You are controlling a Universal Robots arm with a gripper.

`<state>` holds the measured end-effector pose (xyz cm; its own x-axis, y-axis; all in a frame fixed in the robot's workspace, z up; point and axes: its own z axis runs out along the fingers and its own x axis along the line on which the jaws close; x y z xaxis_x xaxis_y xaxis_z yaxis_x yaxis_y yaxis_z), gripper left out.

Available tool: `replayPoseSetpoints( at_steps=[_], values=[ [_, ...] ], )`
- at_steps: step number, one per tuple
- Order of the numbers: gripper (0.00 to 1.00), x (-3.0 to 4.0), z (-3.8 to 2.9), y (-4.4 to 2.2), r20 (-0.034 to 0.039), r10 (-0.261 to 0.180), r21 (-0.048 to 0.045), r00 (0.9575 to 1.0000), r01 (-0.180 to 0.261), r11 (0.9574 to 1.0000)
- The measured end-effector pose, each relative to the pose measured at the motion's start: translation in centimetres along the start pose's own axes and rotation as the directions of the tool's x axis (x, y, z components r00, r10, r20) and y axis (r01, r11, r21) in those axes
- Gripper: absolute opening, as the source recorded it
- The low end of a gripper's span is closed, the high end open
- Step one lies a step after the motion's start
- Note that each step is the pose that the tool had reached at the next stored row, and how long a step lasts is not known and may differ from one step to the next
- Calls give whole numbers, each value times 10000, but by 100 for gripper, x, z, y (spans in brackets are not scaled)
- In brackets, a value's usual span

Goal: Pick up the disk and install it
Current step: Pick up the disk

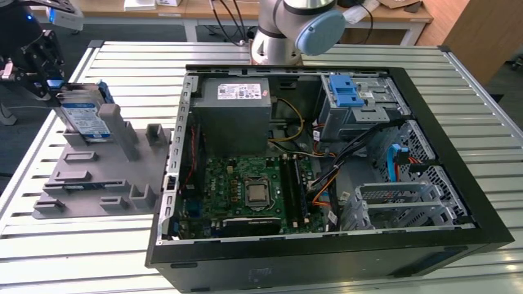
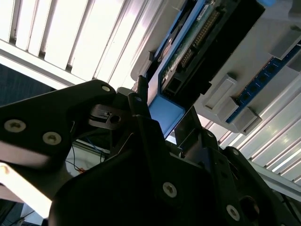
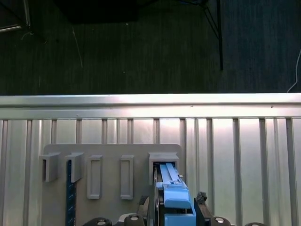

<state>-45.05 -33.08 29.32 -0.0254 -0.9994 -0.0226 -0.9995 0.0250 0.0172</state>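
Note:
The disk (image 1: 84,116) stands on edge in a slot at the far end of a grey holder (image 1: 90,177), at the exterior view's left; its white-and-blue label faces the camera. My gripper (image 1: 51,82) is at the disk's far end. In both wrist views the fingers flank the blue carrier but are still part open, so my gripper (image 3: 175,205) is not yet shut on the disk (image 3: 169,181), which still sits in its slot. The second wrist view shows the disk's (image 2: 197,42) underside and the blue carrier end between my gripper's (image 2: 164,113) fingers.
An open computer case (image 1: 457,141) lies at the right of the holder, with a grey power supply (image 1: 233,116), a motherboard and a blue-handled drive cage (image 1: 347,92). The arm's base (image 1: 286,30) stands behind the case. All of it rests on a slatted metal table (image 1: 65,245).

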Motion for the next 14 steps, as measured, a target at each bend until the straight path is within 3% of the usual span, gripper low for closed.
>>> replayPoseSetpoints(
  at_steps=[3,9,11,14],
  values=[
    [49,1,41,1,0,-1,7,10000,1,10000],
    [49,1,52,3,1,-5,51,10000,5,10000],
    [40,1,52,3,1,-5,52,10000,5,10000],
    [40,1,52,3,1,-5,52,10000,5,10000]
  ],
)
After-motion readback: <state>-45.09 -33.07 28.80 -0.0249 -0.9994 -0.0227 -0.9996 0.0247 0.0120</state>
